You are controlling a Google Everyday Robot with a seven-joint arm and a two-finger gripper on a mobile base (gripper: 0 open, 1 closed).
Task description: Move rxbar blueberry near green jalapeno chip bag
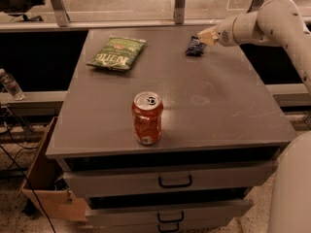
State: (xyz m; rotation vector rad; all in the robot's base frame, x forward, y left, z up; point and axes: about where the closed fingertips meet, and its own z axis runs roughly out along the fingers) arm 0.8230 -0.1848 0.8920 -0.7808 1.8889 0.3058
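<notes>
The rxbar blueberry [194, 46] is a small dark wrapper lying flat at the far right of the grey table top [194, 110]. The green jalapeno chip bag [116, 53] lies flat at the far left, well apart from the bar. My gripper [206, 35] is at the end of the white arm coming in from the right, hovering just above and to the right of the bar, close to its far end.
An orange soda can [147, 118] stands upright near the table's front middle. Drawers [175, 181] sit below the top. A cardboard box [46, 188] is on the floor at the left. A plastic bottle [9, 84] stands on the left ledge.
</notes>
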